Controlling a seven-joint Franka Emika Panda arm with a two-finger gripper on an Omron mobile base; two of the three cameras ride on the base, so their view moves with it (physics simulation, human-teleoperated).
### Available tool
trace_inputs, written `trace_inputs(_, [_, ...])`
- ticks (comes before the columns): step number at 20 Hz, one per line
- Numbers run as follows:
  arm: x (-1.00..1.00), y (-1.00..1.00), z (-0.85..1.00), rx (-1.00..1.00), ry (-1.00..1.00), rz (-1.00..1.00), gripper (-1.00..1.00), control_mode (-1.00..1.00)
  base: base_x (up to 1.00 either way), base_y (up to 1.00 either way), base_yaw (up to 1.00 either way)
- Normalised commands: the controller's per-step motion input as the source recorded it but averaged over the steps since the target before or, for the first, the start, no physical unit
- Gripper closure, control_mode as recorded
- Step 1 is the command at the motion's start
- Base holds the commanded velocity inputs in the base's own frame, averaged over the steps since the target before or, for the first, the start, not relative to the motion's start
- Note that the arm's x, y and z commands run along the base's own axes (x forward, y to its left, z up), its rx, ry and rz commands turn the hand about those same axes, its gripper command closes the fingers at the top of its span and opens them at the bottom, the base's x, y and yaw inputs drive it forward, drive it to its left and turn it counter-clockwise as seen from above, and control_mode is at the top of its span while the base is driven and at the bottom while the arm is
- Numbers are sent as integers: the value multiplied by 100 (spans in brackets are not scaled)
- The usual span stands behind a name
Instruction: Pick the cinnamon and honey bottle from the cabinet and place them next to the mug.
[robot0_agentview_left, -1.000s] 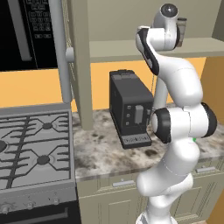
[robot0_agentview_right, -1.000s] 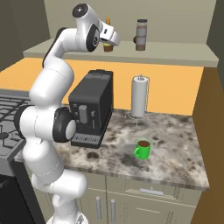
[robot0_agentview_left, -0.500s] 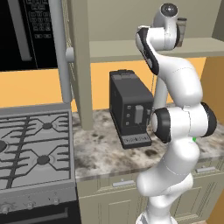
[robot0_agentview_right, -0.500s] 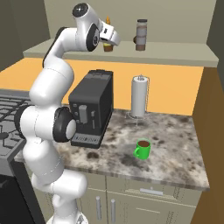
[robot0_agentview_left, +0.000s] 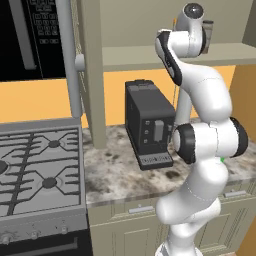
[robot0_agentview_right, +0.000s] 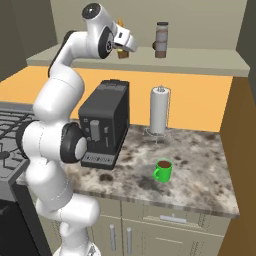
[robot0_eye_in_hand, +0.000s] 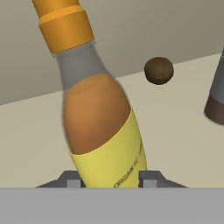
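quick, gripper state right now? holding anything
Gripper: fingers sit on either side of the honey bottle at the cabinet shelf; whether it is clamped cannot be told.

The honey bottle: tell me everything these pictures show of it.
The honey bottle is slim and clear-looking, with amber fill, a yellow printed label round its lower body, a grey neck and an orange cap. It stands on the cabinet shelf, left of the cinnamon in the right base view. The pincer has a fingertip at each side of the bottle's base; actual contact cannot be confirmed. A small brown ball lies behind it.
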Motion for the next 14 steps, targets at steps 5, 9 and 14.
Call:
trace_inputs(5, [-94, -6, 0, 5, -1, 0, 100, -100, 0, 0, 0])
trace_inputs(9, [-100, 0, -4, 5, -2, 0, 100, -100, 0, 0, 0])
trace_inputs(14, [-100, 0, -2, 4, -3, 0, 100, -100, 0, 0, 0])
